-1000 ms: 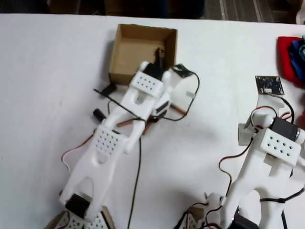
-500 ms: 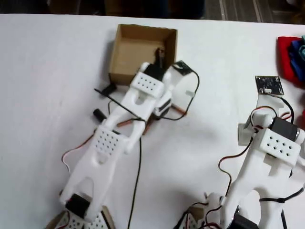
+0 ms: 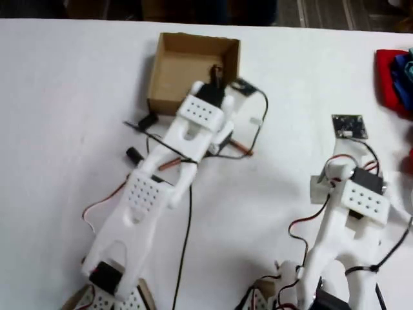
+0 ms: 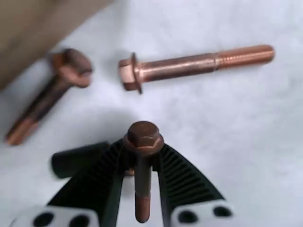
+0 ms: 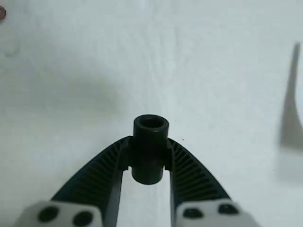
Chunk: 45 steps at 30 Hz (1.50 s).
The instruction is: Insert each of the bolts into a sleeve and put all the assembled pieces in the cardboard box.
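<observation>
My left gripper is shut on a copper bolt, which stands upright between the jaws with its hex head on top. On the white table past it lie two more copper bolts, and a black sleeve sits beside one finger. My right gripper is shut on a black sleeve, bore facing up, above bare table. In the high view the left arm ends beside the cardboard box, and the right arm is at the right.
Two loose black sleeves lie left of the left arm. Copper bolts show beside that arm. Red cloth sits at the table's right edge. Cables trail from both arms.
The right arm has shifted left and toward the near edge. The left arm's wrist has turned slightly by the box.
</observation>
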Each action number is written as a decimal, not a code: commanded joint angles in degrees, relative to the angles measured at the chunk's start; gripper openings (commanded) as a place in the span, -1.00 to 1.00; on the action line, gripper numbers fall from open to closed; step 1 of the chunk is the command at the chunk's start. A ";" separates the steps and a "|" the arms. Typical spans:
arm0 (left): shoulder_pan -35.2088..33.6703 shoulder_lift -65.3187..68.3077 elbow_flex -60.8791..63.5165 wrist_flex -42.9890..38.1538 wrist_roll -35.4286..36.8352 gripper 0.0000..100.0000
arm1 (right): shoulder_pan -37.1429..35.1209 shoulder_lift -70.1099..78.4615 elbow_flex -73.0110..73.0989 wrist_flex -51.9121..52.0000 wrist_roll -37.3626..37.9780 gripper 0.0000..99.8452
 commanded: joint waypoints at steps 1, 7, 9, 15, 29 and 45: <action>0.00 -15.74 -0.57 1.23 0.35 -0.95 | -3.65 -2.42 1.41 -4.26 -4.57 -0.96; 0.88 -29.89 1.98 1.41 5.89 -0.95 | -7.69 -5.05 3.96 -9.89 -12.66 -0.96; 1.23 -33.14 5.49 1.23 8.70 -0.95 | -9.36 -9.63 7.74 -11.82 -13.10 -0.96; 1.76 -43.52 17.71 -6.68 9.14 -0.95 | -14.46 -32.84 21.01 -16.40 -13.36 -0.96; 1.85 -88.70 83.21 -57.41 11.08 -0.94 | -34.07 -71.96 43.25 -22.99 -13.45 -0.96; -1.05 -94.42 96.75 -72.62 11.69 -0.94 | -42.24 -69.67 48.18 -36.00 -13.10 -0.85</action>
